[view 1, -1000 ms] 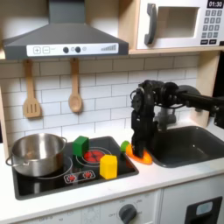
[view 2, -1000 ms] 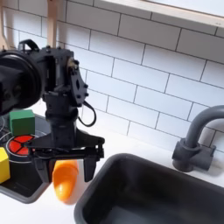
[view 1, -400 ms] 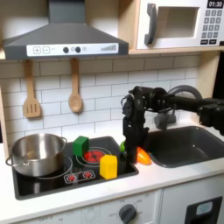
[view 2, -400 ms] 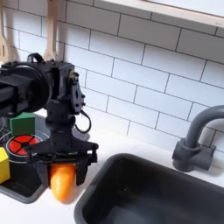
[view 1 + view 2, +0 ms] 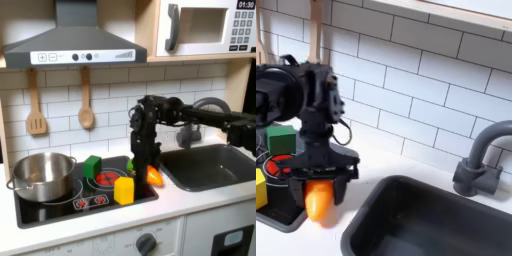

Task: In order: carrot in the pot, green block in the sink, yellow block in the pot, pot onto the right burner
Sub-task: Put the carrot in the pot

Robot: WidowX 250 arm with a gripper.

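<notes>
Sink [image 5: 205, 167]: dark basin at the first exterior view's right, nothing seen inside; faucet [image 5: 478, 155] arched beside it in the second exterior view.
Cooktop [image 5: 60, 207]: black surface at the first exterior view's left, carrying pot and both blocks.
Arm [image 5: 200, 112]: reaching in from the first exterior view's right, wrist bent down over the cooktop's near-sink edge.
Pot [image 5: 42, 175]: upright on the cooktop's far side from the sink, well apart from the gripper, mouth open, looks empty.
Key relation: pot lies toward the first exterior view's left of the gripper, with both blocks standing between; likely next step, carrying the carrot across to the pot.
Gripper [image 5: 318, 193]: pointed down, fingers closed in around the carrot, grasping it at the counter surface.
Green block [image 5: 92, 166]: on the cooktop just beside the pot, between pot and gripper.
Yellow block [image 5: 124, 189]: on the cooktop's front, near the gripper, on the pot side of it.
Carrot [image 5: 320, 201]: orange body below the fingers, long axis roughly upright in the second exterior view; leafy end showing beside the fingers, on the gripper's left in the first exterior view.
Watch point: blocks sit along the straight path to the pot, so height seems needed.
</notes>
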